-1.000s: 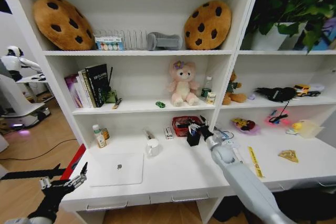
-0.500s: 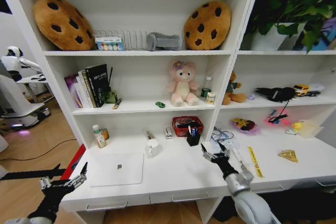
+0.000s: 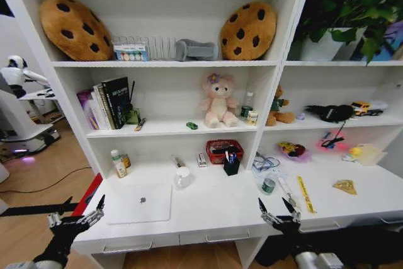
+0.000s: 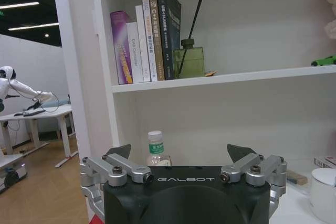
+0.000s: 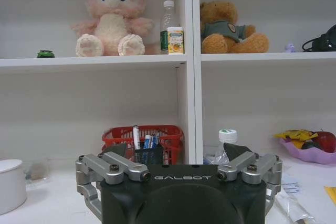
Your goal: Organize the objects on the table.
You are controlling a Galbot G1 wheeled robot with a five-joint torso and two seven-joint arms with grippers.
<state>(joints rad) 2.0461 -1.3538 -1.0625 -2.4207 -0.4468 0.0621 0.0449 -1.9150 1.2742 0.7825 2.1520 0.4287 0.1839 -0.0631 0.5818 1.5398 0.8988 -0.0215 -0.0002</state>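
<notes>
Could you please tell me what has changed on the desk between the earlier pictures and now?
The right gripper has pulled back from the black pen holder to the front edge of the table, open and empty. Pens now stand in the holder, and a green-lidded jar sits uncovered beside it. The left gripper, laptop and white mug have stayed where they were.

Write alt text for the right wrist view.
The open right gripper faces white shelving, a black pen holder and red basket just beyond it. A pink plush and brown bear sit on the shelf above.
</notes>
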